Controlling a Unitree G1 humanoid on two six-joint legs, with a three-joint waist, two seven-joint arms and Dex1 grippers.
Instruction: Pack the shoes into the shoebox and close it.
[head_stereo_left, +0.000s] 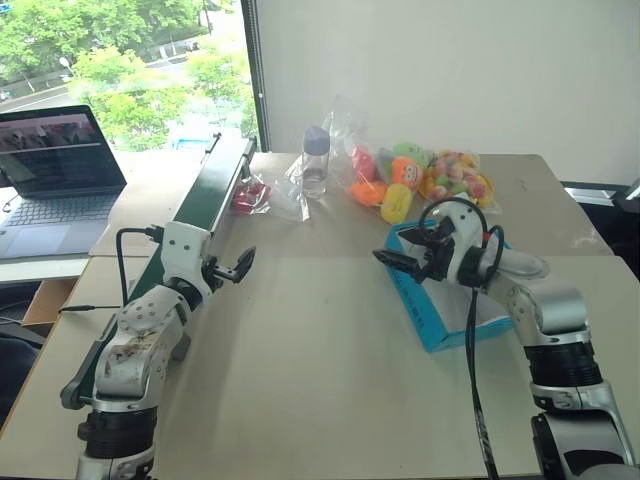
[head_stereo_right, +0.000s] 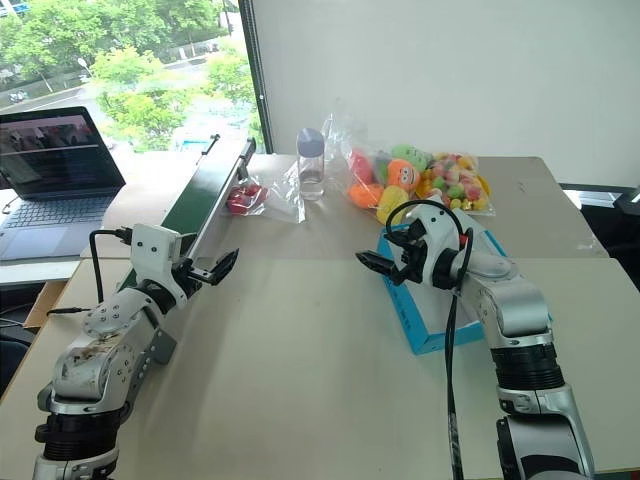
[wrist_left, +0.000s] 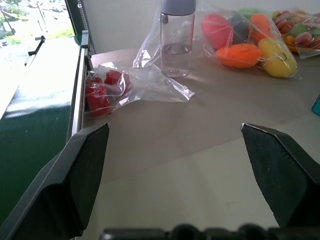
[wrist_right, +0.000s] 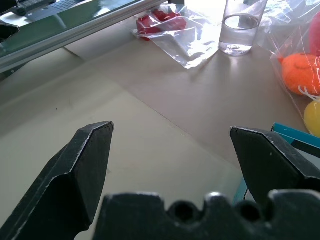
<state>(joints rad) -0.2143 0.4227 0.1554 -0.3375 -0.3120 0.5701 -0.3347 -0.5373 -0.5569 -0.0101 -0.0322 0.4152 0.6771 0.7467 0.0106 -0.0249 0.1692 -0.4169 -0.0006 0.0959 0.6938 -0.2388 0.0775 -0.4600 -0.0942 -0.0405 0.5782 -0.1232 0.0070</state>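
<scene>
Both arms are reaching forward over the tan table (head_stereo_left: 300, 350), nearest the head camera. On the robot's left, the left gripper (head_stereo_left: 240, 266) is hanging above bare tabletop just beside the green conveyor (head_stereo_left: 215, 185), its two black fingers (wrist_left: 82, 170) standing wide apart and holding nothing. On the right, the right gripper (head_stereo_left: 412, 258) is hovering at the far left corner of the shoebox (head_stereo_left: 425, 315), fingers (wrist_right: 87, 165) likewise spread wide and empty, pointing toward the middle of the table. A black cable (head_stereo_left: 470, 340) is looping from that wrist and running down across the box.

The blue shoebox is sitting on the right part of the table, lying lengthwise away from the robot, with the right forearm crossing over it and hiding most of its inside. A grey and white shape (head_stereo_left: 525, 264) is showing past the arm at the box's right side; whether it is a shoe cannot be told.

Beyond the box, a clear bag of plush toys (head_stereo_left: 410, 180) is lying near the far edge. Left of it a clear bottle (head_stereo_left: 316, 160) with a little water is standing upright, and a plastic bag with red pieces (head_stereo_left: 250, 195) is lying against the conveyor. A laptop (head_stereo_left: 55, 175) is sitting open on a separate desk far left.
</scene>
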